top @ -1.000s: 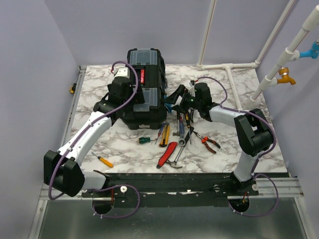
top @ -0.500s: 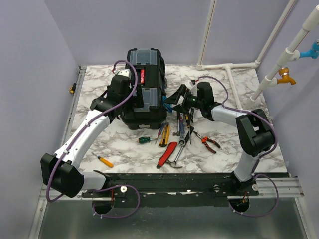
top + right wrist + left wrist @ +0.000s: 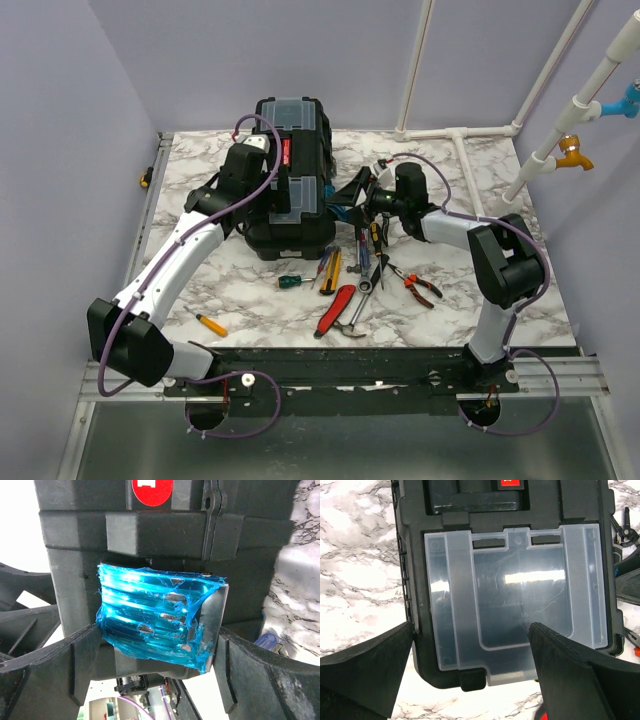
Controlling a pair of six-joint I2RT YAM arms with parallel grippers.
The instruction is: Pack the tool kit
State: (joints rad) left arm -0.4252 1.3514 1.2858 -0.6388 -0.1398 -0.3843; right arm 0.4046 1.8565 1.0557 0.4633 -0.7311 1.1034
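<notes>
Fingers (image 3: pixel 55 665) wide astride teal latch (image 3: pixel 155 615)

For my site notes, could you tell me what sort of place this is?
Likely a robot test cell rather than a real workshop: plain lilac walls, a marble-patterned table, and white pipes with taps.

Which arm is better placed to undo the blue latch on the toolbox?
Right. The right gripper, open, faces the latch, a finger either side; the left gripper hangs open above the clear lid compartment.
</notes>
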